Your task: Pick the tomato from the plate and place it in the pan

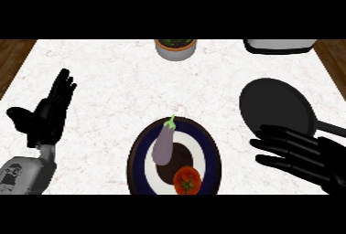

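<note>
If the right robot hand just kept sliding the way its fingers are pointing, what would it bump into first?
The right robot hand points its open fingers toward the view's left, at the plate. It would probably meet the plate's rim first, then the tomato or the eggplant. Its height above the counter is unclear, so it might pass over.

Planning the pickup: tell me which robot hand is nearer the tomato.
Right. The right robot hand hovers open just right of the tomato; the left robot hand rests open far to its upper left.
</note>
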Available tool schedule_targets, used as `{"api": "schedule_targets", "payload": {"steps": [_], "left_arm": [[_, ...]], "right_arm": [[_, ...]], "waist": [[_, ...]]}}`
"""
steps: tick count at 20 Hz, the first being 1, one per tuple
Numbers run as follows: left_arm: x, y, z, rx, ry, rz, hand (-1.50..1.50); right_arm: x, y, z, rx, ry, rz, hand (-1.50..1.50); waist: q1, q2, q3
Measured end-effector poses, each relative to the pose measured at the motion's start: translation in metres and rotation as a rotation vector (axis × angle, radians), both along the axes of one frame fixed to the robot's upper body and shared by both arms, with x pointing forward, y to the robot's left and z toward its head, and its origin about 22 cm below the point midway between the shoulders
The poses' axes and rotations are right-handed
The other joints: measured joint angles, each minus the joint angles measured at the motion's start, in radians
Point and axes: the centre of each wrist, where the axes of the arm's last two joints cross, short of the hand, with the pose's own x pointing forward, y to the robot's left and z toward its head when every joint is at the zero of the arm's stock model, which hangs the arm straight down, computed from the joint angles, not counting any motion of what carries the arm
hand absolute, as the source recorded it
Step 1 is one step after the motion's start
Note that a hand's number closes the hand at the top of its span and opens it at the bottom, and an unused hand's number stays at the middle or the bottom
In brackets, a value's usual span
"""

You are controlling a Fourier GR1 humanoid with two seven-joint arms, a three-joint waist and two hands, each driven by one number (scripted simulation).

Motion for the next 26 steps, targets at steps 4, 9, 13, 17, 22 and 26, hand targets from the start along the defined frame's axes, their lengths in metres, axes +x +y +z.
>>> {"api": "schedule_targets", "payload": {"steps": [4,9,13,17,22,26], "left_arm": [[0.005,-0.004,0.006,0.0,0.001,-0.011,0.0],[0.007,-0.005,0.005,0.002,-0.009,-0.02,0.0],[0.005,-0.008,0.006,0.003,-0.006,-0.028,0.0],[0.006,-0.011,0.002,0.002,-0.006,-0.024,0.0],[0.005,-0.009,0.007,0.003,-0.009,-0.021,0.0],[0.004,-0.009,0.006,-0.002,-0.007,-0.021,0.0]], "right_arm": [[-0.026,0.023,0.034,-0.069,-0.02,-0.027,-1.5],[-0.046,0.053,0.053,-0.11,-0.073,-0.053,-1.5],[-0.047,0.077,0.053,-0.125,-0.014,-0.028,-1.5],[-0.053,0.1,0.046,-0.149,0.063,0.036,-1.5],[-0.063,0.123,0.035,-0.189,0.11,0.067,-1.5],[-0.068,0.127,0.024,-0.231,0.126,0.015,-1.5]], "waist": [[0.007,0.001,0.0],[0.019,0.004,0.0],[0.026,0.005,0.001],[0.025,0.005,0.001],[0.023,0.004,0.001],[0.02,0.004,0.002]]}}
